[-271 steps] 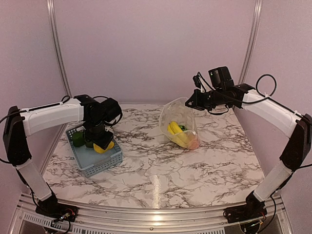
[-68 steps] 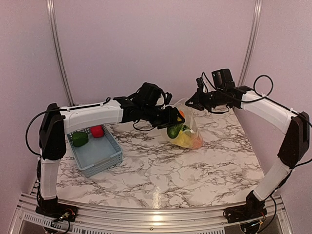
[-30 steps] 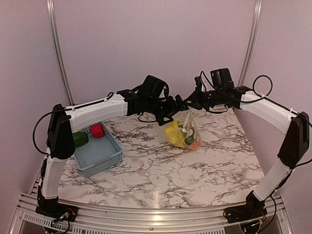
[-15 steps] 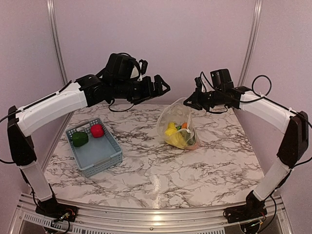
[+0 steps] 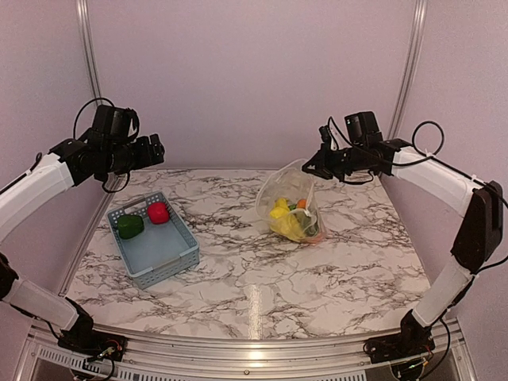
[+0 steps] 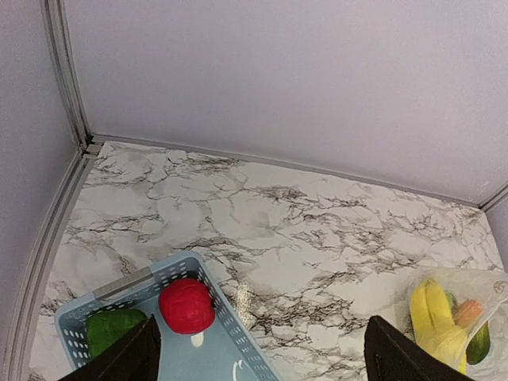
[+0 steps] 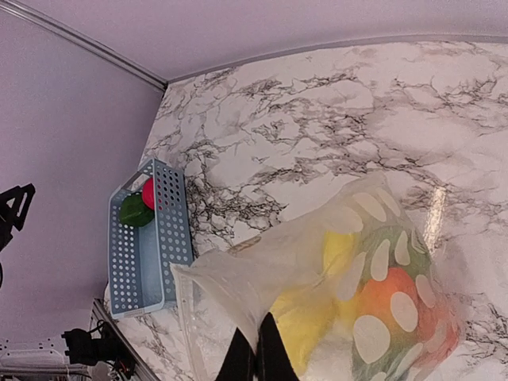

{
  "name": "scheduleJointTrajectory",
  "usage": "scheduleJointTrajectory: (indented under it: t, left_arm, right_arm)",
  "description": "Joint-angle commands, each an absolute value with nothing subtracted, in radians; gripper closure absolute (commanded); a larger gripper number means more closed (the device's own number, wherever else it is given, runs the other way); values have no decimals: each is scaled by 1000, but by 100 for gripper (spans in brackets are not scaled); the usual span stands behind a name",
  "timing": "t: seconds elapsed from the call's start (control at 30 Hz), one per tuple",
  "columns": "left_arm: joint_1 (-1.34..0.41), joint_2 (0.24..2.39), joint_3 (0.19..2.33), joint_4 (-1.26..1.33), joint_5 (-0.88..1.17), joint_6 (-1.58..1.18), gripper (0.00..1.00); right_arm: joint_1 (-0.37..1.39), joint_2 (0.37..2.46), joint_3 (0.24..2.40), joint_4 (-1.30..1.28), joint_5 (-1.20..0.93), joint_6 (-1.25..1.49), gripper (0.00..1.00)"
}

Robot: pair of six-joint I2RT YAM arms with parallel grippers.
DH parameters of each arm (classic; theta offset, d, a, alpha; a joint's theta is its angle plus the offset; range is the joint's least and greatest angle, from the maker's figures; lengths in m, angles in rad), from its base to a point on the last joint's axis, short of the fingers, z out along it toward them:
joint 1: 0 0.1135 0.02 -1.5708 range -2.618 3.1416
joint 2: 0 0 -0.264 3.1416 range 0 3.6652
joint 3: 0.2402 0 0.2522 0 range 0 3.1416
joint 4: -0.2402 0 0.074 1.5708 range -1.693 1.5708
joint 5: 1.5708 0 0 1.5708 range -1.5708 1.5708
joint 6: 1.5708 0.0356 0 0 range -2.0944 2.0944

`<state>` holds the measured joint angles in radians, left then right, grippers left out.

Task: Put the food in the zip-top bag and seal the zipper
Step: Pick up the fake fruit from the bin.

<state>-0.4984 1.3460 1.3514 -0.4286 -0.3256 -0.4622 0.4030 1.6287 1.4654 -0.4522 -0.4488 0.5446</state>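
The clear, crinkly zip-top bag point(image 5: 290, 205) sits on the marbled desk point(image 5: 254, 278), white polka dots on 1 face. The right jaws are clamped on its rim, holding the mouth up and gaping. Glossy yellow, orange and green food point(image 7: 389, 305) bulges inside. 2 more pieces, a red one point(image 5: 158, 212) and a green one point(image 5: 129, 226), lie in the slotted grey-blue basket point(image 5: 163, 258). The left jaws hang apart, empty, high over the desk's far left corner.
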Motion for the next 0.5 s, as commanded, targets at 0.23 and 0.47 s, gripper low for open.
scheduleJointTrajectory:
  t: [0.23,0.47]
  left_arm:
    - [-391,1336,1171,-600,-384,-284,21]
    - [-315,1420,1158,-621,-357,-256,20]
  right_arm:
    - [362,1602,1554,-524,-467,488,100]
    - [362,1588,1517,-509,-472,495,100]
